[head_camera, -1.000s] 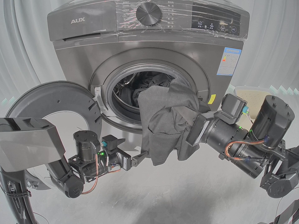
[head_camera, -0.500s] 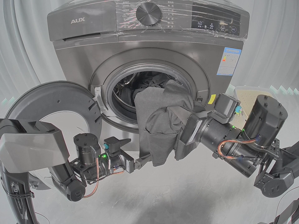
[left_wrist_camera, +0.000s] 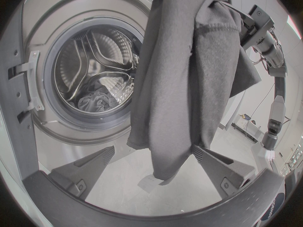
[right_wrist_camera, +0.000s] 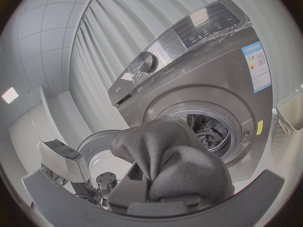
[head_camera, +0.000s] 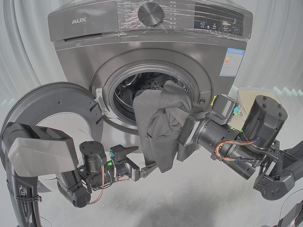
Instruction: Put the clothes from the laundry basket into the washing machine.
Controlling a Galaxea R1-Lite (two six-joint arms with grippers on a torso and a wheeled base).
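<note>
The right claw [right_wrist_camera: 148,182] has carried the dark garment [head_camera: 162,120] leftward across the washer [head_camera: 79,54] mouth; the left claw [left_wrist_camera: 151,150] has slid under its hem. Right claw pinches bunched cloth; left claw is spread, straddling the hem. The limp, soft knit hangs outside, at the mouth's 4 o'clock. Crumpled clothes [left_wrist_camera: 94,100] already lie in the ribbed steel drum [left_wrist_camera: 104,48]; this piece isn't in.

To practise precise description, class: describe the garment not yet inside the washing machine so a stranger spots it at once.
Find the grey washing machine with its round door swung open. Before its opening, a dark grey garment hangs from the right pincer. Unlike the clothes lying inside the drum, it dangles outside, in the air.
</note>
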